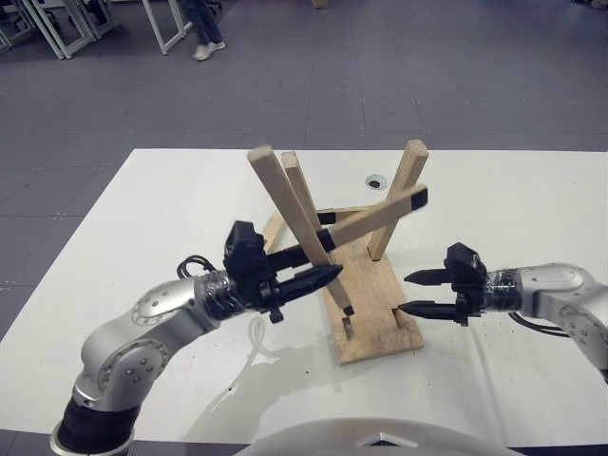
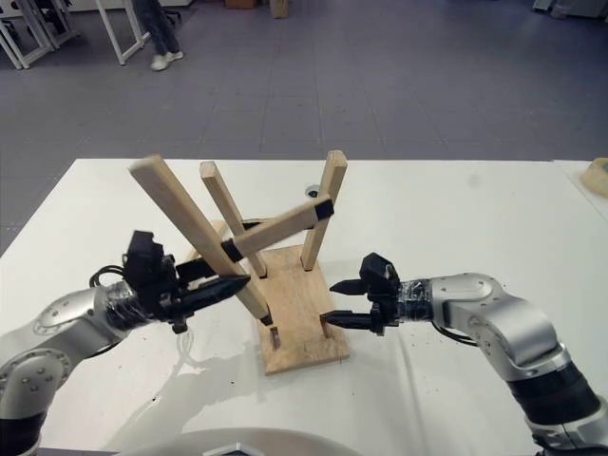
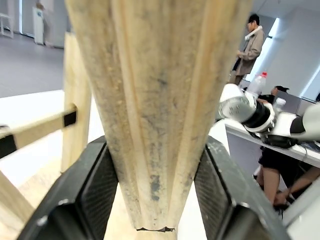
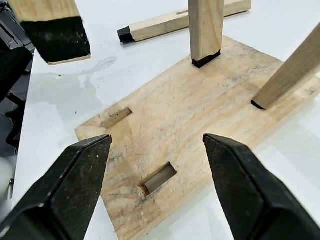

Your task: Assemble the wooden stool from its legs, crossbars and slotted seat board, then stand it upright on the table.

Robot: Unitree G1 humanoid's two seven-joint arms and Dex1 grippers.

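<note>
Left eye view: pale slotted board (image 1: 375, 337) at tabletop (image 1: 532, 209) centre.
Two legs (image 1: 399, 195) stand in its far slots. Left pincer (image 1: 328, 275) clamps a third leg (image 1: 285, 195), black-tipped and tilted; right pincer (image 1: 408, 293) gapes by the board's right edge.

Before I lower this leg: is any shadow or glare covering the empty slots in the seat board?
Left eye view: arm shadows fall on the table nearer the robot than the seat board. Right wrist view: both empty slots are evenly lit, no glare, framed by the open right end effector. Left wrist view: the leg held in the left end effector hides the slots.
</note>
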